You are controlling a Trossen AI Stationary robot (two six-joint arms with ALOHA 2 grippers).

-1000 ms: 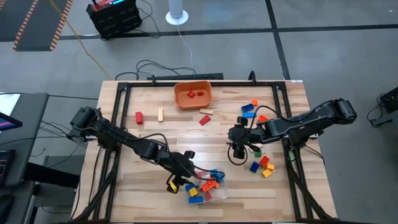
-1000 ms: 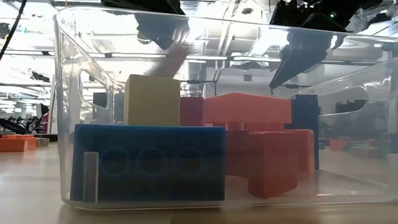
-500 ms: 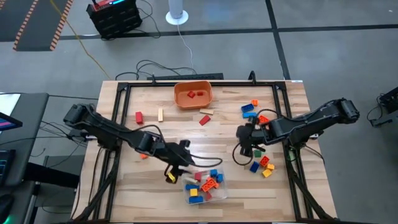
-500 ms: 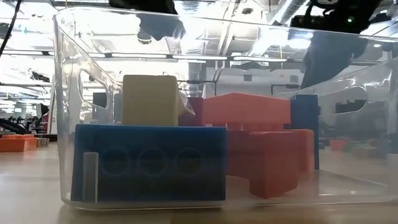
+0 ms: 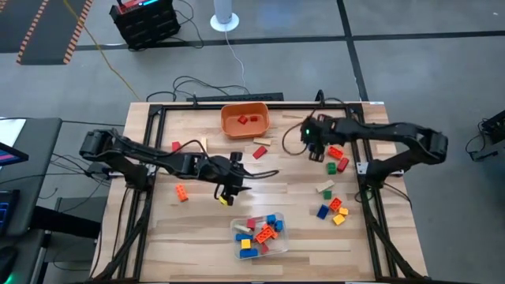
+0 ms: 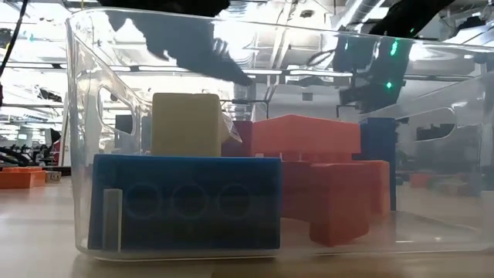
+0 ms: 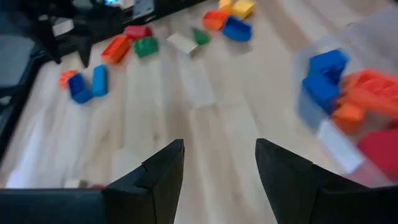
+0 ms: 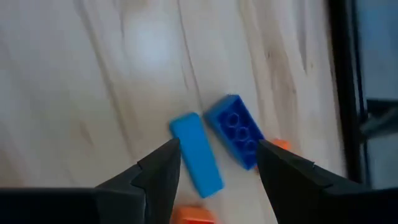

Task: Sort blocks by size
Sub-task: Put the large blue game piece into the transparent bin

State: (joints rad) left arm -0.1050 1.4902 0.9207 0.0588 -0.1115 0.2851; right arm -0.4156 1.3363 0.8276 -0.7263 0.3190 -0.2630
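Right tool (image 5: 309, 140) spread, empty, above two blue blocks (image 8: 214, 146) at desk's (image 5: 197, 229) far right; left tool (image 5: 230, 189) spread mid-desk, empty; more blocks filling clear tub (image 5: 259, 236)

Robot lab — framed workbench (image 5: 371, 118), cabled concrete floor (image 5: 410, 63).

We find the overhead picture evenly and brightly lit, with only faint, soft shadows under the arms on the table (image 5: 197, 221). The level view looks through a clear tub (image 6: 85, 116) against bright ceiling lamps; its wall carries strong glare and dark reflections, and the room behind reads washed out. Both wrist pictures show motion blur: the scattered blocks (image 7: 134, 43) are smeared, and a light-blue block (image 8: 196, 162) has soft edges.
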